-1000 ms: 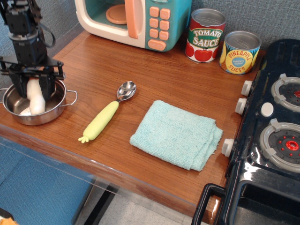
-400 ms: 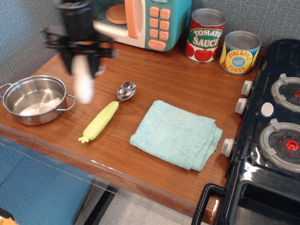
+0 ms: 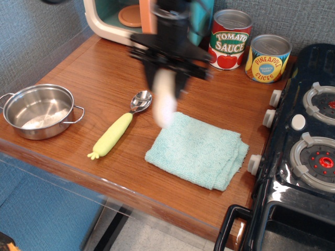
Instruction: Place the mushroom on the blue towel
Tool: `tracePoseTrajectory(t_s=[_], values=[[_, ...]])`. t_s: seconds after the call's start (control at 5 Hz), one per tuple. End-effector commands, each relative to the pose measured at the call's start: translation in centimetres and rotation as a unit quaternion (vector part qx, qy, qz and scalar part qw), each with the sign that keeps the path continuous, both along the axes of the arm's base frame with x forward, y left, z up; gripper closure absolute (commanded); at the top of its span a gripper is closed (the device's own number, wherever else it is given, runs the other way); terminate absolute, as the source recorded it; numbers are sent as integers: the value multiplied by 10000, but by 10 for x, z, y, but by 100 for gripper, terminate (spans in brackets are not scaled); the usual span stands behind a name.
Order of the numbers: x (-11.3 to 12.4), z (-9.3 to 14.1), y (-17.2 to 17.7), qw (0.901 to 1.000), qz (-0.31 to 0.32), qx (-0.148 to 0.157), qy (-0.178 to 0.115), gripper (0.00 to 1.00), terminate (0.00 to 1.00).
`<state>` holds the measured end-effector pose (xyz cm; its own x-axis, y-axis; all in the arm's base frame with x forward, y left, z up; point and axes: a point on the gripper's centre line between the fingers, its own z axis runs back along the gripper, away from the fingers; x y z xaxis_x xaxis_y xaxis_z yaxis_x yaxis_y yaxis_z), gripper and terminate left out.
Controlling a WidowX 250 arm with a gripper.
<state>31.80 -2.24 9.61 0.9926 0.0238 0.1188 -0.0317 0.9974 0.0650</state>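
My gripper is shut on the mushroom, whose creamy-white stem hangs down, blurred, in the air. Its cap is hidden between the jaws. The stem's lower end hangs over the far left edge of the blue towel; I cannot tell if it touches it. The towel is a pale aqua folded cloth lying flat on the wooden counter, right of centre.
A yellow-green corn-handled spoon lies left of the towel. A steel pot stands at the left edge. A toy microwave, a tomato sauce can and a pineapple can stand behind. A black stove is at the right.
The gripper has lifted the mushroom out of the steel pot and carried it to the right, from over the pot to above the towel's left edge.
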Motion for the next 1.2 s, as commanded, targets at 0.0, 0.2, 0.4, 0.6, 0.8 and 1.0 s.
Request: tracePoseTrajectory(t_s=[0.0, 0.2, 0.4, 0.6, 0.8, 1.0], values=[[-13, -12, -6, 9996, -233, 183, -40, 100, 0], [-17, -16, -11, 9993, -379, 33, 67, 0, 0], [-21, -15, -15, 9989, -456, -3, 56, 0, 0], [-26, -9, -17, 9989, -471, -12, -5, 0, 0], [-29, -5, -15, 9990, -448, 24, -33, 0, 0], [-29, -5, -15, 9990, -448, 24, -33, 0, 0]])
